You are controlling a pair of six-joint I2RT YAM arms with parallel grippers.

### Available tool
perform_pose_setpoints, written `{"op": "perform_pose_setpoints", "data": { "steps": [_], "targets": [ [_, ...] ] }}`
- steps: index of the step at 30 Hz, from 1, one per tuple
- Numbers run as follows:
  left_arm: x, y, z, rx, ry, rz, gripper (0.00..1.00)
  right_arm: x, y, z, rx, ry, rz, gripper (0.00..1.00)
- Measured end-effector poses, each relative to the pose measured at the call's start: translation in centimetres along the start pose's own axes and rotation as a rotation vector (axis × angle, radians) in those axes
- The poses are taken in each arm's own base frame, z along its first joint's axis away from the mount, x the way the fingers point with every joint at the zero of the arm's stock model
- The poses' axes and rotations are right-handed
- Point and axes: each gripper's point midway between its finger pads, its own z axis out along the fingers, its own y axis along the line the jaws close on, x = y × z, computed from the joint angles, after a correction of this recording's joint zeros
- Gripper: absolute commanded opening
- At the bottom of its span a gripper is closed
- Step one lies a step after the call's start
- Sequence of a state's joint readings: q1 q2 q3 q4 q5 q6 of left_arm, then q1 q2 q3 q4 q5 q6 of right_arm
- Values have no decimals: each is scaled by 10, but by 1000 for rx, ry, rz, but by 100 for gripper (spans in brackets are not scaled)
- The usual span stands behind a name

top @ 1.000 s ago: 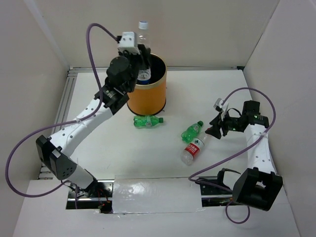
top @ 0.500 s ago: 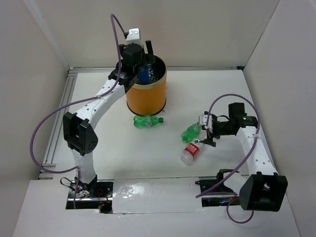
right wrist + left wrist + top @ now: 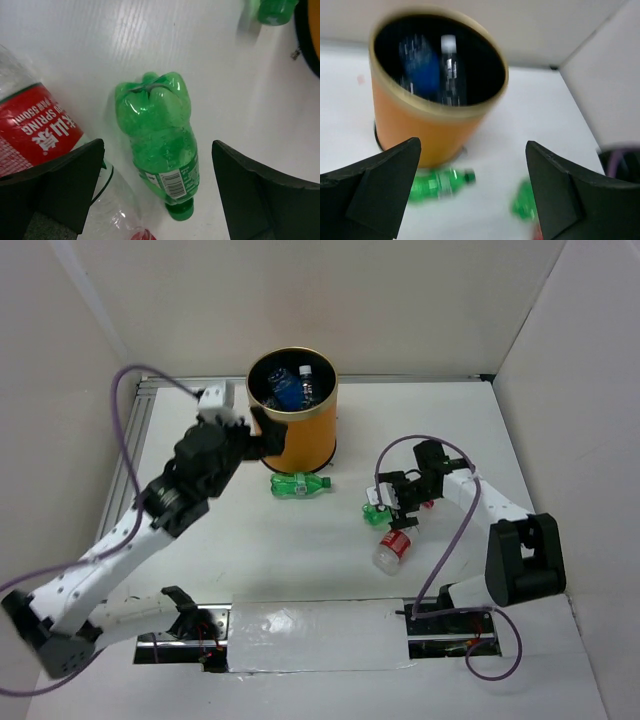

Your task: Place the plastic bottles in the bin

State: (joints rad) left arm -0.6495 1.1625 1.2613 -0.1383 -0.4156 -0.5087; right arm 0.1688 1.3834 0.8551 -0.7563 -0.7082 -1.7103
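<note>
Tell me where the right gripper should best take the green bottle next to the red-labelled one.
Probably the middle of the green bottle, from straight above. It lies flat, lengthwise under the open right gripper, whose fingers would close across its width. The red-labelled bottle lies close beside it.

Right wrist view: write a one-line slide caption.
Open right claw poised above a lying green bottle, red-labelled bottle beside it.

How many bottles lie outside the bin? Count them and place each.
3. One green bottle lies at the bin's base; a second green bottle lies between the fingers of the open right hand, beside the red-labelled bottle. None looks hidden.
</note>
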Motion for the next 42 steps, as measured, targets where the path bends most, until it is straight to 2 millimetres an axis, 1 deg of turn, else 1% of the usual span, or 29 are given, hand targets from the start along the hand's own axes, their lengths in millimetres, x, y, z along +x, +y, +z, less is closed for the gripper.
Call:
{"op": "perform_pose_setpoints", "data": {
  "steps": [1,3,4,7,8,9,10,11,12,13,14,16,17,19,21,22,24,25,27,29,30,32,33,34,35,36,38,40,42],
  "targets": [
    [17,6,-20,13,27,-27,98,5,-3,4,-4,20,-12,94],
    [58,22,-48,10,100,-66,98,15,-4,13,-28,52,-17,93],
    [79,32,-59,-3,142,-90,98,20,-2,18,-45,70,-20,92],
    [147,58,-85,-64,287,-148,97,29,4,32,-98,106,-29,86],
    [169,67,-92,-88,337,-164,97,31,6,36,-113,117,-33,83],
    [186,74,-100,-110,376,-176,97,32,7,39,-124,124,-35,77],
    [200,80,-108,-128,411,-197,97,33,8,40,-129,130,-40,59],
    [210,84,-115,-144,435,-215,97,33,7,41,-131,136,-50,49],
    [216,85,-119,-155,448,-252,97,32,6,41,-130,139,-45,40],
    [216,84,-121,-160,448,-283,98,32,5,39,-130,142,-36,33],
    [216,83,-122,-169,442,-336,100,29,3,38,-130,137,-27,24],
    [213,80,-122,-186,430,-439,100,19,-9,31,-115,123,-4,20],
    [213,78,-122,-198,426,-490,100,10,-21,25,-88,107,-2,20],
    [217,77,-121,-230,429,-580,100,-16,-53,9,-10,65,-10,18],
    [225,78,-118,-268,437,-645,100,-55,-94,-16,106,2,-29,18],
    [230,79,-117,-286,441,-672,100,-81,-117,-31,174,-43,-47,18],
    [239,79,-113,-327,457,-717,100,-133,-159,-59,306,-139,-90,21],
    [243,78,-109,-344,463,-737,100,-164,-178,-74,366,-199,-107,21],
    [249,76,-102,-365,471,-773,100,-212,-202,-94,444,-305,-126,21],
    [251,77,-94,-385,464,-811,100,-255,-222,-106,479,-399,-134,23],
    [251,79,-89,-398,459,-830,100,-274,-235,-111,499,-443,-142,26],
    [255,85,-80,-430,455,-852,100,-304,-258,-109,514,-509,-144,31],
    [256,88,-76,-441,451,-867,100,-311,-268,-103,514,-529,-134,34],
    [256,90,-72,-450,447,-886,100,-316,-278,-94,510,-546,-114,48],
    [256,92,-67,-457,441,-902,100,-316,-287,-83,505,-554,-94,58],
    [255,95,-62,-463,433,-919,100,-310,-297,-66,490,-550,-53,68],
    [255,99,-54,-477,421,-952,100,-295,-315,-35,466,-542,39,92],
    [258,105,-47,-499,417,-970,100,-273,-330,-6,442,-527,130,99],
    [264,109,-42,-521,425,-985,100,-248,-336,15,417,-503,216,99]
  ]
}}
